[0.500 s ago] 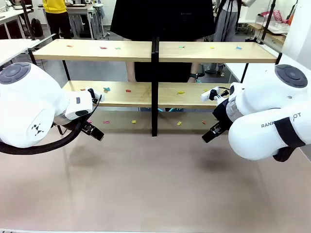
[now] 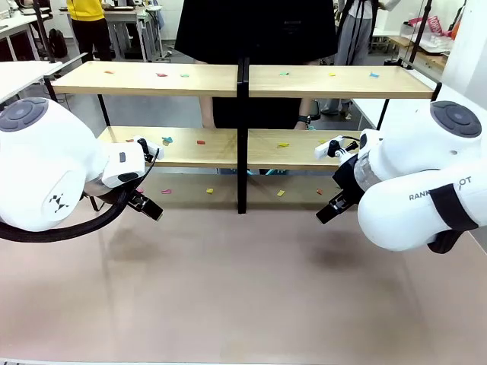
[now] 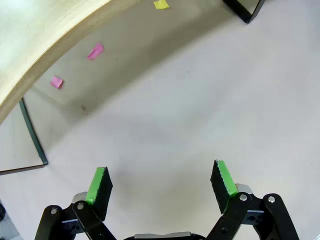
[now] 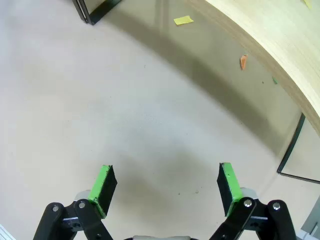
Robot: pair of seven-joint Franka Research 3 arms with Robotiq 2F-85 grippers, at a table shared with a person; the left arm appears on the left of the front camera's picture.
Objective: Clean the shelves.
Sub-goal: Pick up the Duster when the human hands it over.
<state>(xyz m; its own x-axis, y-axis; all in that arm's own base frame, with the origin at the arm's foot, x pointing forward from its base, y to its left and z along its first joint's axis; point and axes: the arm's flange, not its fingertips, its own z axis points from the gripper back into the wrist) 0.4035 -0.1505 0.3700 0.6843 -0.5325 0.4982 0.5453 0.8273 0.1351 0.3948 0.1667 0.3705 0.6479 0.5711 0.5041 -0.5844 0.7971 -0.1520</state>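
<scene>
The left claw [image 2: 144, 205] stands open with nothing between its green pads [image 3: 98, 185]. It hangs low over the pinkish surface [image 2: 243, 289]. The right claw [image 2: 327, 211] is also spread wide and empty, low over the same surface on the other side.

The shelves [image 2: 137, 78] stand just beyond both claws, across the far part of the surface. The lower board is a little above claw height and the upper board is well above it. The black post [image 2: 242, 137] rises between the two claws and farther off than either. Small coloured scraps [image 2: 162, 74] lie on both boards, and a few more lie on the surface under the lower board [image 2: 209, 191].

From the left wrist, the left claw [image 3: 161, 182] points at bare surface [image 3: 190, 115]. The edge of a shelf board [image 3: 40, 35] curves ahead of it, with two pink scraps [image 3: 95, 51] underneath and a yellow scrap [image 3: 161, 4] farther ahead, near the foot of the post [image 3: 243, 9].

From the right wrist, the right claw [image 4: 163, 182] also faces bare surface. The board [image 4: 280, 45] lies ahead, with an orange scrap [image 4: 243, 61] beneath its edge and a yellow scrap [image 4: 183, 20] beyond.

A person [image 2: 255, 30] in a dark top stands behind the shelves, past both claws.
</scene>
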